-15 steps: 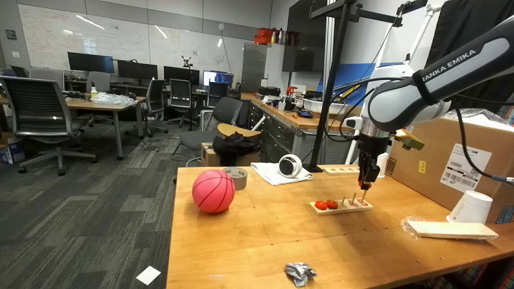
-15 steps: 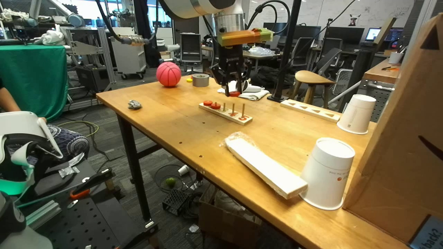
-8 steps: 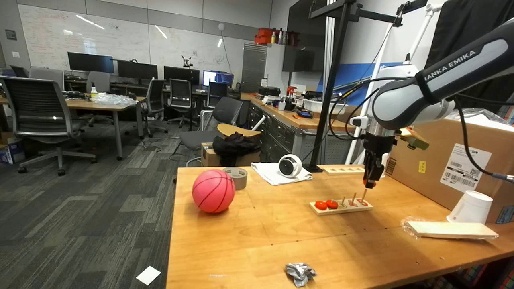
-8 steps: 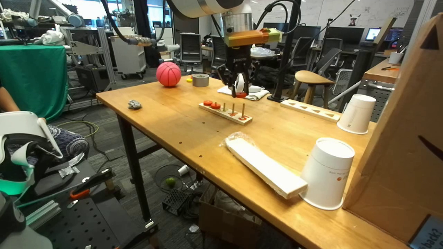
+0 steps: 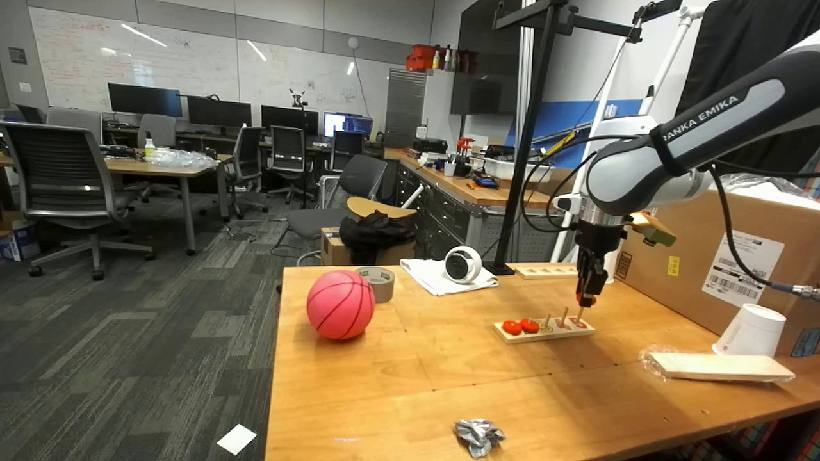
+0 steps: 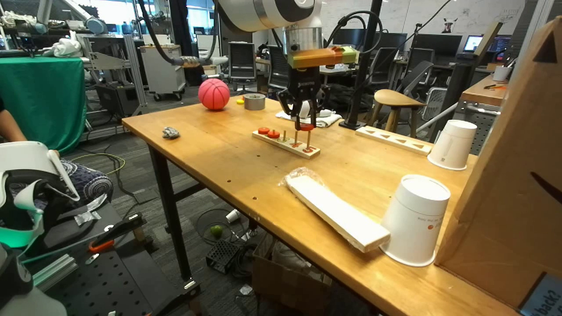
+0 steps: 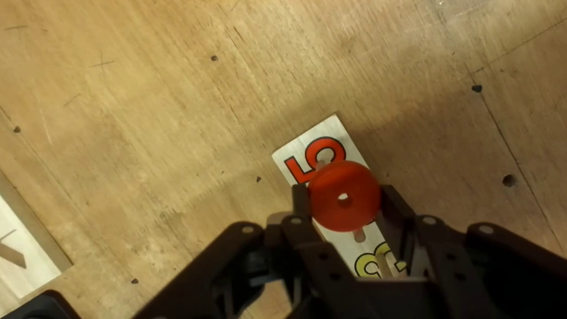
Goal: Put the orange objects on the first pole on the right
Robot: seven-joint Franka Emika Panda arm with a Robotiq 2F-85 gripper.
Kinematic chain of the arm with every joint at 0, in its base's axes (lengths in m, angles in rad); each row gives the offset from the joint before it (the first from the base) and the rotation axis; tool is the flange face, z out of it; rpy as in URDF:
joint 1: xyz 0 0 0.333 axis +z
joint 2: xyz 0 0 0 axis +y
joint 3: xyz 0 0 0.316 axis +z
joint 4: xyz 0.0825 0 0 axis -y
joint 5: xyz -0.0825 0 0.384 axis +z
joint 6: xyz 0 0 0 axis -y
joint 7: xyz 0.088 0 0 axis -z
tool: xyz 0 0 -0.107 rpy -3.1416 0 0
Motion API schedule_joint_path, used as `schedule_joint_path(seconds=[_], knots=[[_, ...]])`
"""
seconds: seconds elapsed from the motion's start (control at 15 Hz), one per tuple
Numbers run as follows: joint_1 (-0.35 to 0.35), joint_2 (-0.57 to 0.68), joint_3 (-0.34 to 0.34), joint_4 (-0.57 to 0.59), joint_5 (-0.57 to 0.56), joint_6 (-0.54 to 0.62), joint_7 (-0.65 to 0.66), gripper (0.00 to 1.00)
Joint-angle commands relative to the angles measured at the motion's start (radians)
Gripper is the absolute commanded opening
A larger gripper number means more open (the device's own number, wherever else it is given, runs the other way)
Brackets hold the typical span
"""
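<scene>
Lowered since a moment ago with one orange disc [image 7: 359, 192] clamped in the gripper [image 6: 305, 127], near the tip of the bare right pole [image 6: 308, 140], and two discs [image 5: 512, 328] farther left seemingly yet to move.

At least three discs [image 7: 341, 213], four pegs [image 6: 308, 139]

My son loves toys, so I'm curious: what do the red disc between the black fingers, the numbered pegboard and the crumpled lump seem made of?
Red disc: painted wood or plastic, smooth-looking; its even, opaque colour leaves that open. Pegboard: probably wood, matte, judging by its pale tan, unshiny surface. Crumpled lump: likely shiny metal foil, given its silvery creases, though a metallic wrapper is possible.
</scene>
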Motion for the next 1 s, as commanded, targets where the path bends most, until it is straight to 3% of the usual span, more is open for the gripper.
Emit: schedule_joint_path(seconds=[0.0,0.93], knots=[[0.0,0.036,-0.003,0.057,0.0,-0.01,-0.001,0.17],[-0.01,0.05,-0.013,0.074,-0.016,-0.023,0.027,0.17]])
